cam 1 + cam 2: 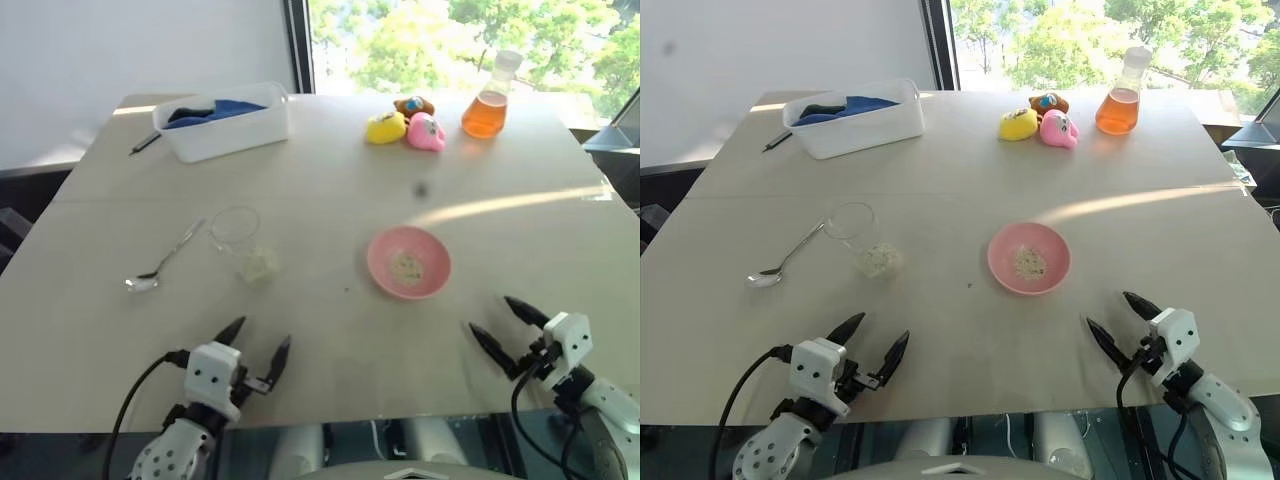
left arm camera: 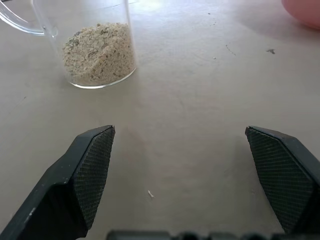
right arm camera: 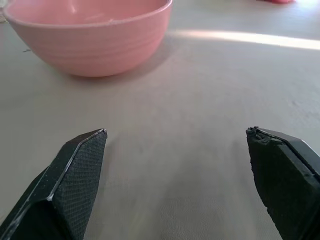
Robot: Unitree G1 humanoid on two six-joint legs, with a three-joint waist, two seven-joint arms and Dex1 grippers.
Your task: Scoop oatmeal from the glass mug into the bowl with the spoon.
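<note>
The glass mug (image 1: 238, 238) stands left of the table's middle, with a pale clump of oatmeal (image 1: 259, 265) in its bottom; the left wrist view shows the oatmeal (image 2: 98, 54) through the clear wall. The spoon (image 1: 164, 259) lies flat on the table just left of the mug, its oval end nearest me. The pink bowl (image 1: 408, 262) sits to the right of the mug with a few oatmeal specks inside. My left gripper (image 1: 263, 332) hovers open near the front edge, short of the mug. My right gripper (image 1: 490, 314) is open too, short of the bowl (image 3: 90, 37) and to its right.
A white plastic tub (image 1: 225, 128) holding a blue cloth stands at the back left, a dark pen (image 1: 145, 143) beside it. Small yellow, pink and orange toys (image 1: 407, 126) and a flask of orange liquid (image 1: 487, 104) stand at the back right.
</note>
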